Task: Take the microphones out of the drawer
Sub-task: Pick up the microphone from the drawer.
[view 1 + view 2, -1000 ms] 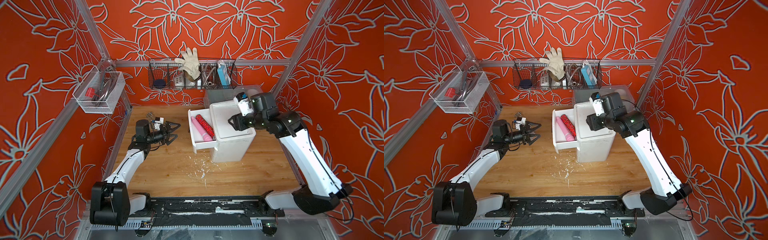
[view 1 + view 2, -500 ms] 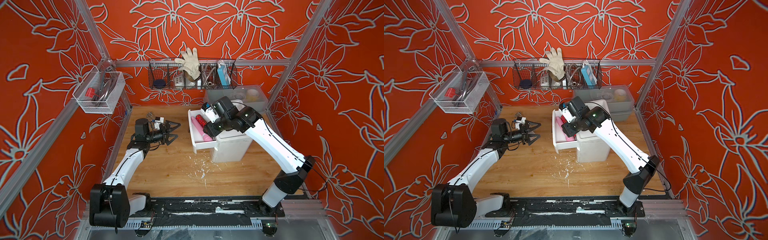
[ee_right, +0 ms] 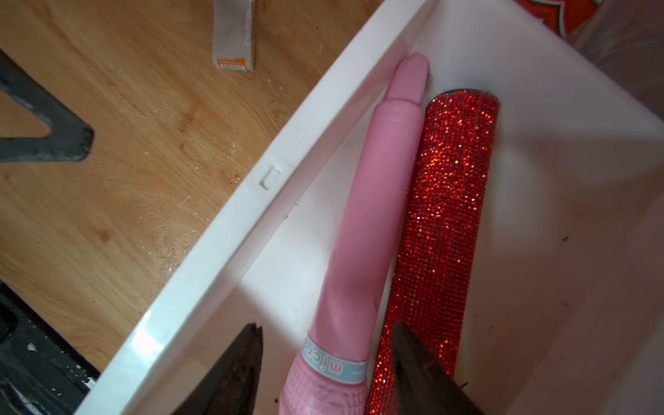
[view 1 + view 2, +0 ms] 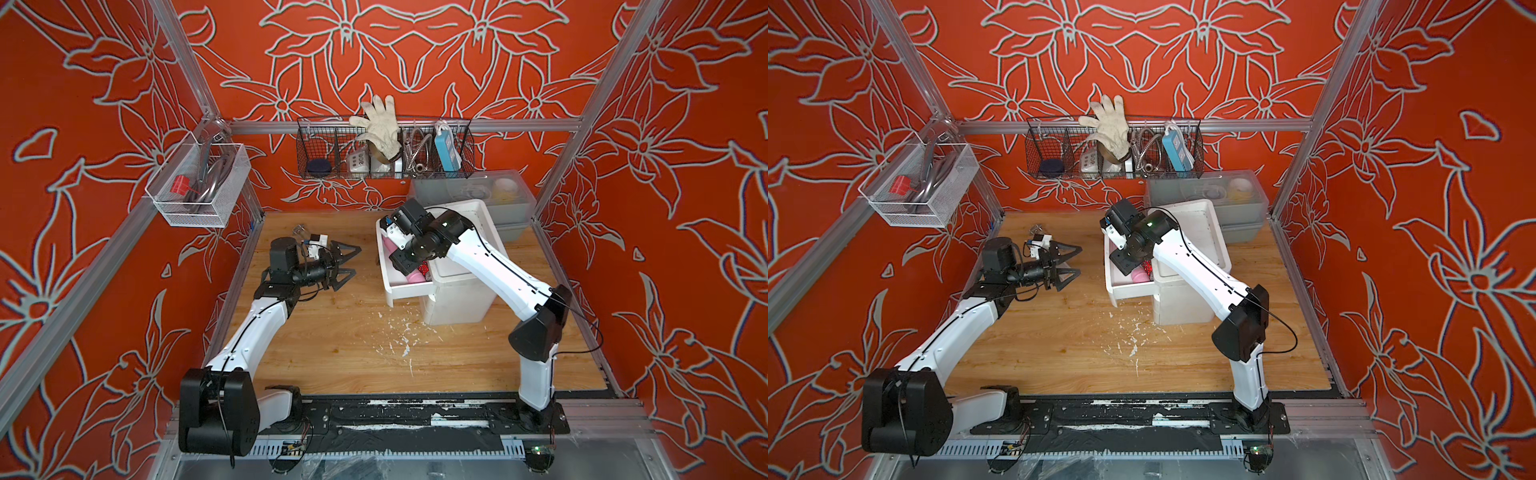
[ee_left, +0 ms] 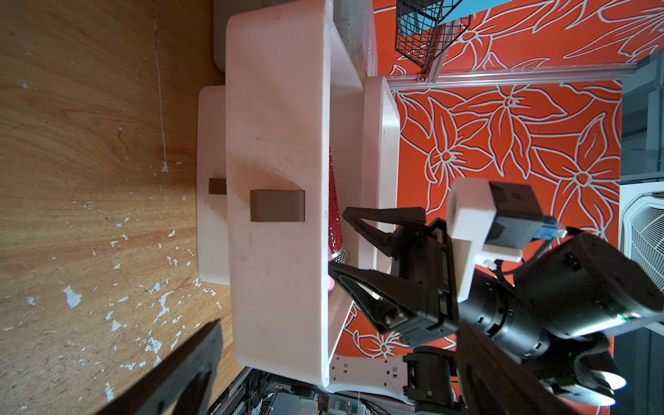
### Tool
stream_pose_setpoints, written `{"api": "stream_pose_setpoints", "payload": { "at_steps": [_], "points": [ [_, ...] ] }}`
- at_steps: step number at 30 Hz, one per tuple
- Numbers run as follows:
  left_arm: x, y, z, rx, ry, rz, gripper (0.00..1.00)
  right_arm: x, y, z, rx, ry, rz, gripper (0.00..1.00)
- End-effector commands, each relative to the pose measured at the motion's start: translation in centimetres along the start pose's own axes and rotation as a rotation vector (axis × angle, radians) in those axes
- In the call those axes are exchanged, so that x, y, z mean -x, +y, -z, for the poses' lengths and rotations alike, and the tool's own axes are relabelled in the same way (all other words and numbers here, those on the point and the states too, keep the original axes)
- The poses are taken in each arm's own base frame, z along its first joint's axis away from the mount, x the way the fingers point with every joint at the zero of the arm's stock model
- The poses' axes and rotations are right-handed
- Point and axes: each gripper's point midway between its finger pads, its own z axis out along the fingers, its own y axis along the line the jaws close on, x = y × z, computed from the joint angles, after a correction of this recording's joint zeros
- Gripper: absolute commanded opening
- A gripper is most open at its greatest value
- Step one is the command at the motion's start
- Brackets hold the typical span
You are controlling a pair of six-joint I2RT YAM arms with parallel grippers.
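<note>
Right gripper (image 3: 327, 326) jaws parted, straddling pink plastic microphone (image 3: 370, 201) in white drawer (image 3: 222, 244), no squeeze yet. Probably light, stiff, slick; grab neck imo.

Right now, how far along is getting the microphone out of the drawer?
Done: the drawer is pulled open, a pink microphone and a red glitter microphone side by side inside. In hand: the right gripper is down in it, jaws open astride the pink microphone near its head, not gripping. To do: close, lift it clear. The left gripper is open, away from the drawer.
</note>
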Motion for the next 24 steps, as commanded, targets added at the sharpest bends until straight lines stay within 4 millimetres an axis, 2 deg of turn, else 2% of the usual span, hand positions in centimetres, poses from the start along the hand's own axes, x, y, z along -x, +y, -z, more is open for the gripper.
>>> {"api": "stream_pose_setpoints", "payload": {
  "at_steps": [1,7,14,24],
  "points": [
    [-0.3,-0.6,0.3,-0.018,-0.009,-0.038,1.00,-0.2,-0.3,-0.2,-0.027,0.031,0.018,0.60],
    [-0.3,-0.2,0.3,-0.012,-0.015,-0.034,1.00,-0.2,-0.5,-1.7,-0.044,0.050,0.004,0.55],
    [-0.2,-0.2,0.4,-0.011,-0.022,-0.033,1.00,-0.7,-0.3,-3.2,-0.040,0.089,-0.011,0.55],
    [-0.2,-0.2,0.4,-0.012,-0.025,-0.032,1.00,-1.6,-0.8,-4.5,-0.077,0.127,-0.031,0.52]
  ]
}}
